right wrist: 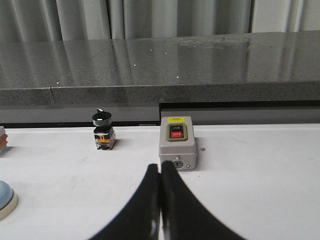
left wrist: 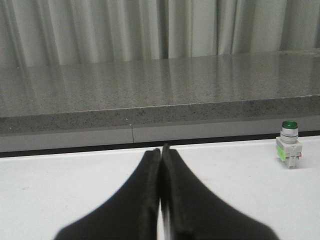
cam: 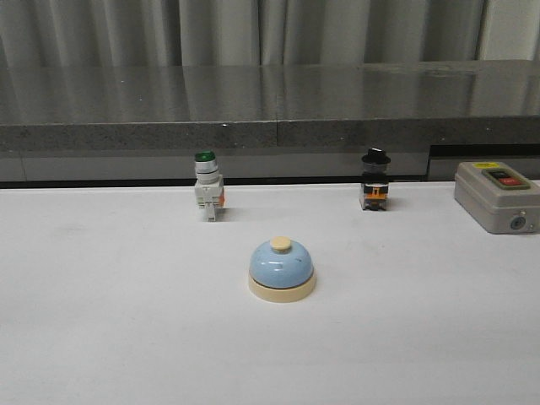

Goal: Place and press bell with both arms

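The light-blue bell (cam: 281, 269) with its cream base and cream knob stands upright in the middle of the white table. Its edge shows in the right wrist view as a blue and cream sliver (right wrist: 6, 199). Neither arm appears in the front view. In the left wrist view my left gripper (left wrist: 161, 150) is shut with nothing in it, well above bare table, and the bell is out of that view. My right gripper (right wrist: 160, 166) is shut and empty too, its tips pointing at the grey box, the bell off to one side.
A white green-capped push-button switch (cam: 207, 190) (left wrist: 288, 145) stands at the back left. A black-knobbed selector switch (cam: 375, 184) (right wrist: 103, 131) stands at the back right. A grey box with a red button (cam: 498, 196) (right wrist: 177, 142) sits far right. A grey stone ledge (cam: 270, 101) borders the table's far side.
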### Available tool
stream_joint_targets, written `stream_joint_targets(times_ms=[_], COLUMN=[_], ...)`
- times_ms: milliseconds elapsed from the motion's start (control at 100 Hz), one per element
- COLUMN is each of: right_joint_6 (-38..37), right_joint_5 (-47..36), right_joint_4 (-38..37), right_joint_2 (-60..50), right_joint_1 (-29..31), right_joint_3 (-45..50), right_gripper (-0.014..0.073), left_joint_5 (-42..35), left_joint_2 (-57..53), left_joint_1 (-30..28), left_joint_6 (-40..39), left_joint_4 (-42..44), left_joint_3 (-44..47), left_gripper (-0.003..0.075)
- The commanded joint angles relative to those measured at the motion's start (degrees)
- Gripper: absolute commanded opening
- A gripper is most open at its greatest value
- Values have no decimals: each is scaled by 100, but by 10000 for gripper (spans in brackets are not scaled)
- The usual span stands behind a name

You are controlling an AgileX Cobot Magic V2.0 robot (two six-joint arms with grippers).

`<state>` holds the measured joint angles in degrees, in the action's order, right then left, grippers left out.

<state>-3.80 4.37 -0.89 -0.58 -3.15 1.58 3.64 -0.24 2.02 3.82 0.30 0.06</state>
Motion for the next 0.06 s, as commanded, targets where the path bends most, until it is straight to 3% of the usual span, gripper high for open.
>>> stream_joint_targets(times_ms=[0, 50], right_joint_6=[0, 0], right_joint_5=[-538, -538], right_joint_4=[13, 13], right_joint_2=[-108, -108], right_joint_1=[43, 43], right_joint_3=[-87, -87], right_gripper=[-60, -60], left_joint_5=[-486, -486], left_joint_2=[-168, -168], left_joint_1=[-22, -22], left_joint_6=[-27, -27], left_joint_4=[-30, -30], left_joint_3=[240, 240], left_gripper=[-20, -20])
